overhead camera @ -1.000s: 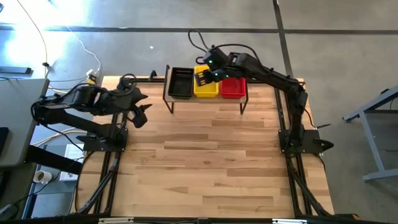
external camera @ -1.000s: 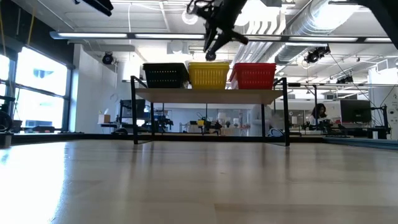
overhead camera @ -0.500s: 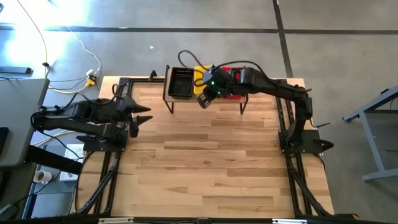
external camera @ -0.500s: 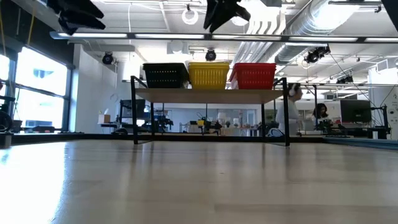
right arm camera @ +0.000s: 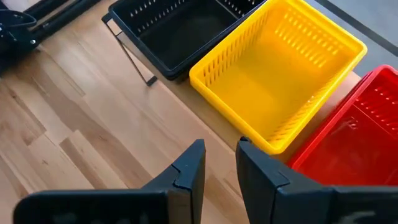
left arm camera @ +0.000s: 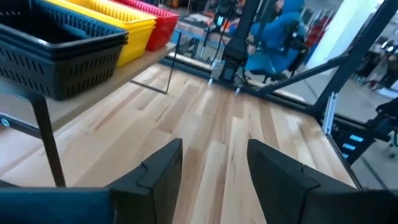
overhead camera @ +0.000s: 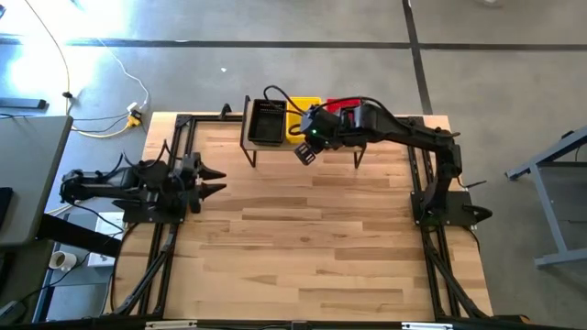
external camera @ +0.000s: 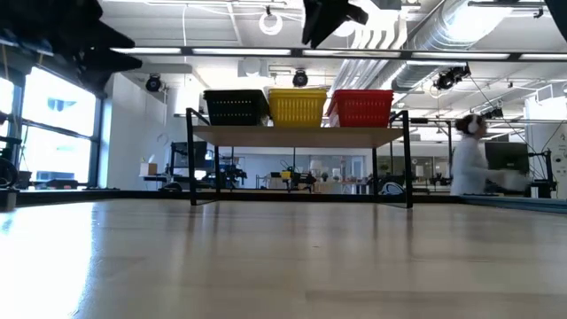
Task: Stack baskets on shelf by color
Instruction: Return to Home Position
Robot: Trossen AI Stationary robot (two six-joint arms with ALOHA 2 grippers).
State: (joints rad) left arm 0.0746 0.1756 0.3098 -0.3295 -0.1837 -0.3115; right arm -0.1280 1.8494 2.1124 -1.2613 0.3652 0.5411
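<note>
The shelf [external camera: 301,135] stands at the table's far middle. On its plank the black baskets [overhead camera: 267,122], yellow baskets [right arm camera: 280,87] and red baskets [right arm camera: 354,143] rest on their bottoms, side by side. How many are nested in each colour I cannot tell. My right gripper [overhead camera: 303,152] is open and empty. It hangs high above the table, just in front of the shelf's near edge by the yellow baskets. My left gripper [overhead camera: 213,181] is open and empty at the table's left edge, pointing across the table.
The wooden tabletop [overhead camera: 312,238] lies bare in front of the shelf. My right arm's base [overhead camera: 440,206] stands at the table's right edge. A person [external camera: 469,164] moves in the room behind the table at the right.
My right gripper has drawn back from above the yellow baskets toward the table's near edge. My left gripper has gone down and toward the table's near edge. The baskets have stayed where they were.
</note>
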